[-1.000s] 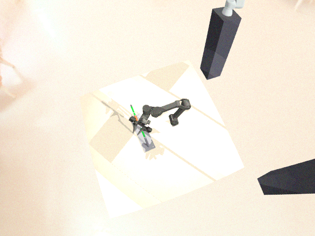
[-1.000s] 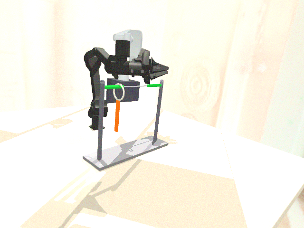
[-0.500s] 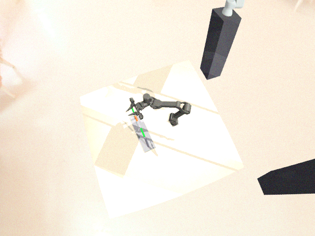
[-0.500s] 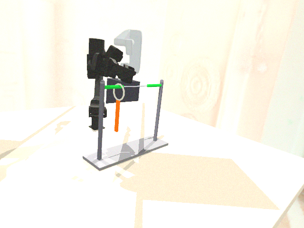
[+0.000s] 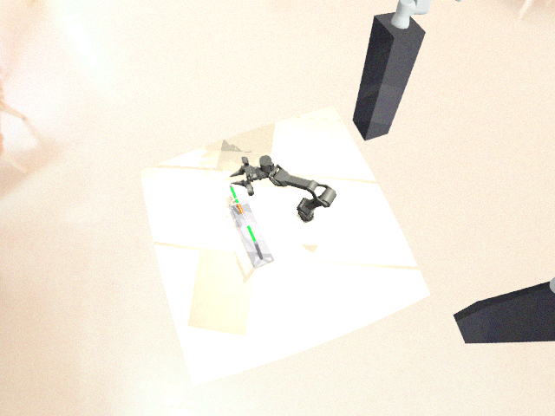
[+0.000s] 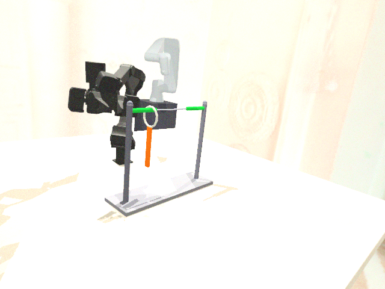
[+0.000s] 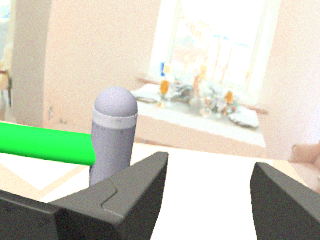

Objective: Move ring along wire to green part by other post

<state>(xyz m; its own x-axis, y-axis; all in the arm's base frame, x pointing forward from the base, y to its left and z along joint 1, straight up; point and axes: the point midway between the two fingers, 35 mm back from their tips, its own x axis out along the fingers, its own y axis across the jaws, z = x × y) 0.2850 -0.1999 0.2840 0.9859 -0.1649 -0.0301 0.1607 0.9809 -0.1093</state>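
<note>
The pale ring [image 6: 144, 118] hangs around the green part [image 6: 138, 110] [image 5: 233, 192] [image 7: 45, 143] beside the left post [image 6: 127, 155] [image 7: 113, 150], near that part's inner end. Its orange handle [image 6: 148, 146] [image 5: 239, 209] hangs down. The thin grey wire [image 6: 171, 109] runs to the other green part [image 6: 195, 108] [image 5: 251, 233] at the right post [image 6: 200, 139]. My gripper [image 5: 230, 179] [image 7: 210, 168] is partly open and empty, near the top of the left post. In the wrist view this post stands just left of the fingers; whether they touch it is unclear. The ring is out of the wrist view.
The posts stand on a grey base plate [image 6: 174, 188] on the pale table [image 5: 313, 295]. In the exterior view the arm is behind the left post. Another, light grey arm [image 6: 172, 67] on a dark pedestal [image 6: 168, 116] stands farther back. Another dark pedestal [image 5: 506, 320] is at the lower right of the top view.
</note>
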